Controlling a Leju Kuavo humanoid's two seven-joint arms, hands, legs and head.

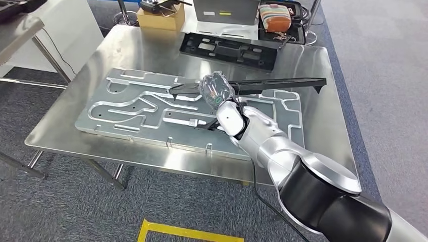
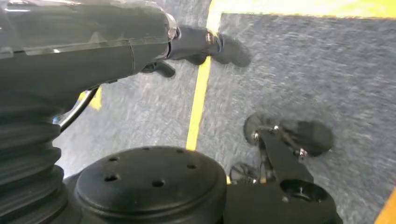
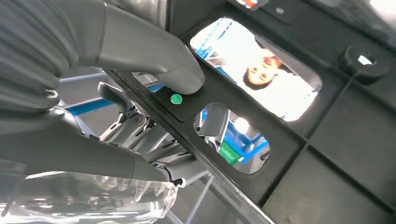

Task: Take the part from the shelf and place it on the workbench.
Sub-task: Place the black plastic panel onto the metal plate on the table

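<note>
Currently the right hand [image 1: 218,92] is grasping the long black part [image 1: 282,83] near one end above the workbench [image 1: 313,65]; its three-o'clock end risks sagging and twisting free.

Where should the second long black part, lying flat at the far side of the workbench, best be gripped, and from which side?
Probably along the near long edge of the flat black part, coming from above: it lies flat, and its open cut-outs offer a rim to pinch.
</note>
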